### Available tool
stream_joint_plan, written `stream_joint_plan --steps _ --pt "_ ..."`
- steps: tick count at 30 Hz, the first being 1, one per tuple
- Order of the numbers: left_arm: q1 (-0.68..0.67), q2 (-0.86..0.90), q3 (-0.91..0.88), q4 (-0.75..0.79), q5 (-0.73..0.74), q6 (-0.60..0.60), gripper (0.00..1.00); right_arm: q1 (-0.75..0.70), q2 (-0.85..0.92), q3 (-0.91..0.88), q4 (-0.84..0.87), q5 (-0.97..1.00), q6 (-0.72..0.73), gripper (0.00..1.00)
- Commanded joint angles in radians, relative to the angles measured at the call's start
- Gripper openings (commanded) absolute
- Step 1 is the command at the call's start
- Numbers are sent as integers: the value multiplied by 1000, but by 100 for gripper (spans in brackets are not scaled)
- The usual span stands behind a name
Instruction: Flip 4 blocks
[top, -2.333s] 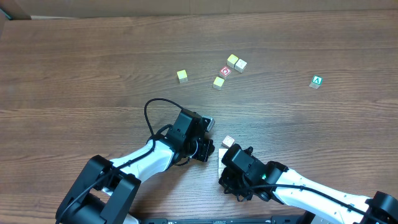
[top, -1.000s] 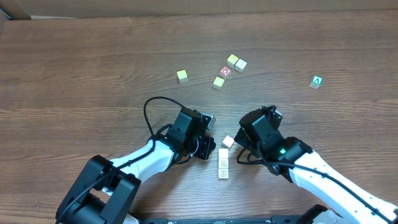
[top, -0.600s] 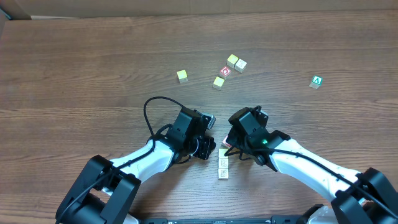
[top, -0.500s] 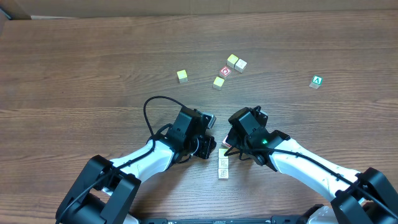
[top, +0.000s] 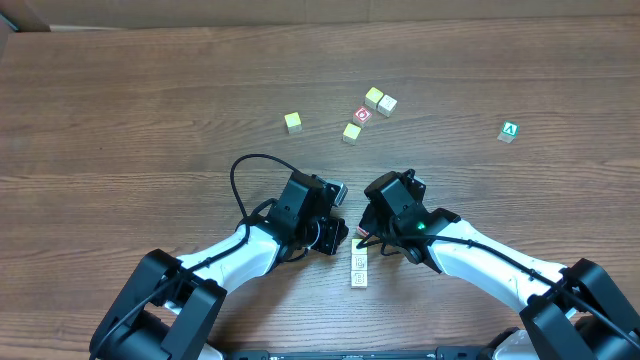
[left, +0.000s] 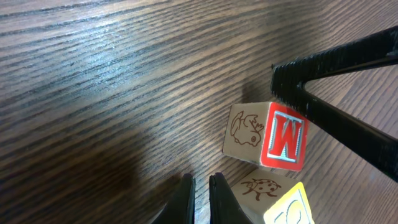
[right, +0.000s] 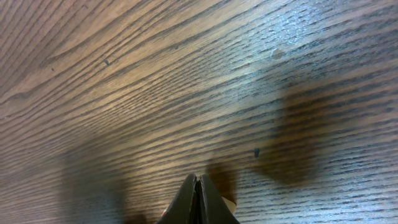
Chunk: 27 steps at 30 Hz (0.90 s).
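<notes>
Soft, even light fills the overhead view, which is sharp edge to edge with only faint shadows. In both wrist views pale glare streaks the wooden table (left: 124, 43) between diffuse dark shadows. The red "M" block (left: 267, 140) is crisp.

- Overhead: high above, facing down at a slant across the tabletop (top: 120, 90).
- Left wrist: low, very near the wood, facing the M block (left: 267, 140) and right gripper (left: 281, 81).
- Right wrist: close, facing bare wood.
- Overhead and left wrist share that near-edge patch.
</notes>
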Motion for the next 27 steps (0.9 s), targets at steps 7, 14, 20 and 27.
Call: stream_joint_plan --steps 7,14,20,27 --pt "-5 14 -10 14 -1 -3 4 -4 3 22 23 -33 -13 4" --pt "-5 14 -10 14 -1 -3 4 -4 3 22 37 -71 -43 4" --pt "-5 14 -10 24 -2 -3 4 -4 3 22 37 -81 -57 4" --pt "-5 14 -10 25 -4 -3 4 -4 3 22 37 -108 -78 4"
